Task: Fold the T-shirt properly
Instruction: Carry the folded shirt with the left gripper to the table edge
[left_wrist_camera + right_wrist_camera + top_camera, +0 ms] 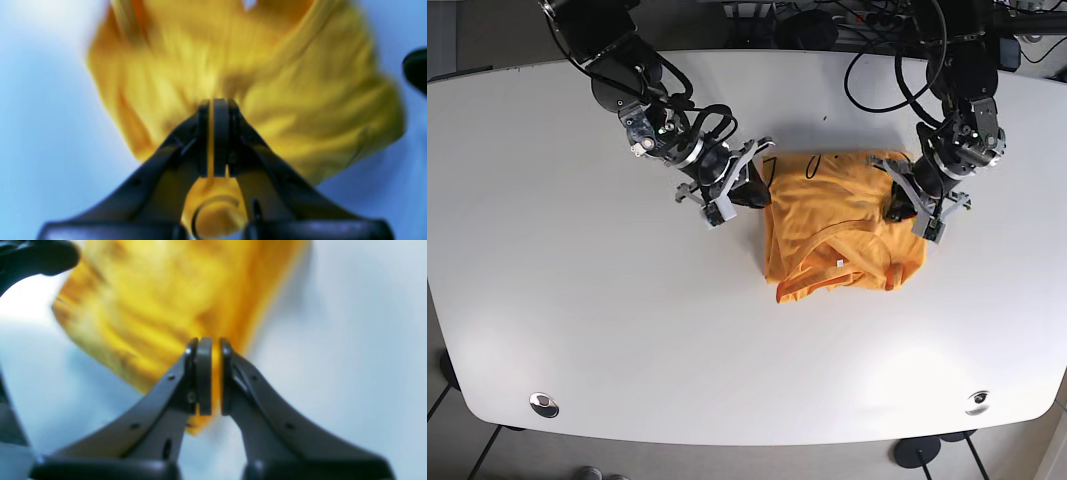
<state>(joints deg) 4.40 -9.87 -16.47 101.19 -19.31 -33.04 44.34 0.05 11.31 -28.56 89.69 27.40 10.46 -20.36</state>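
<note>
Only the right gripper pinches cloth: the left gripper (218,138) has its jaws closed on nothing above the T-shirt (842,225), and the right gripper (211,376) is clamped on the shirt's edge. Largest in the base view is the white oval table (577,330), with dark floor and cables (827,15) beyond its far edge. On it, right of centre, the orange shirt lies partly folded and rumpled, its long axis running near to far, with the collar (837,262) toward the near edge. Wrist views are blurred.
</note>
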